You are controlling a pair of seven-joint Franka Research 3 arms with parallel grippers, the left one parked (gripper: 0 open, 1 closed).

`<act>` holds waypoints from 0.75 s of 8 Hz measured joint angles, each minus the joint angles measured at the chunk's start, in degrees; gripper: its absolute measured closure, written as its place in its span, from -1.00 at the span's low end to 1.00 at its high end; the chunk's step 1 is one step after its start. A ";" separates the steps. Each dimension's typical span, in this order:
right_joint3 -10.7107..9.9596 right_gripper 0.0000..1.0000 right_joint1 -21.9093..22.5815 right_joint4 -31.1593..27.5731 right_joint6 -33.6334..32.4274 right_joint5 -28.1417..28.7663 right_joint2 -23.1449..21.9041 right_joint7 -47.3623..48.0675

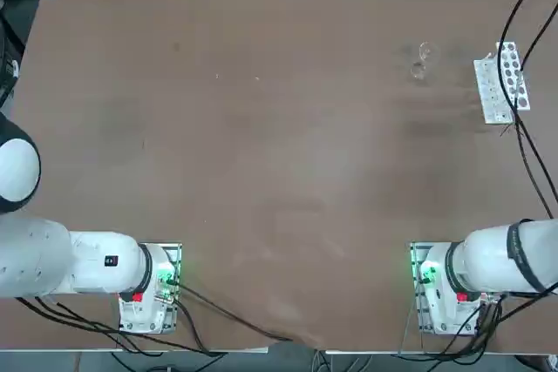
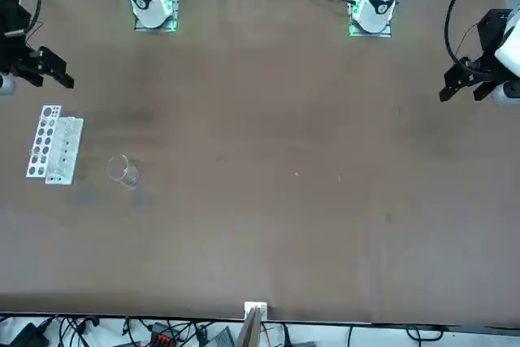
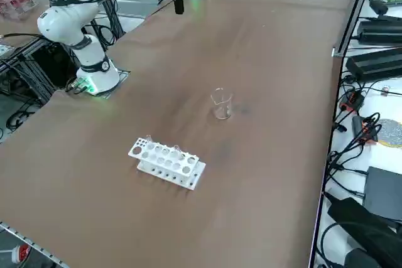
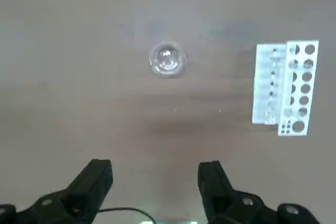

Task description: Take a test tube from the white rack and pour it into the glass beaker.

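Wrist view: the right gripper (image 4: 155,182) is seen high above the brown worktop (image 4: 79,103), jaws apart and empty. The small white rectangular rack with dark round holes (image 4: 286,87) lies ahead and off to one side, its long axis running away from the jaws, beside the tiny clear glass beaker (image 4: 167,59).

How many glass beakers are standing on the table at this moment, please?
1. The glass beaker stands upright on the brown table, apart from the white rack, towards the table's middle.
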 joint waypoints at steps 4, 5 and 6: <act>-0.17 -1.00 -1.33 -0.02 -9.63 -2.26 0.19 1.12; -0.24 -1.00 -2.60 -0.09 -12.36 -3.63 0.79 5.58; -0.31 -0.99 -3.94 -0.42 -13.21 -5.71 1.98 12.38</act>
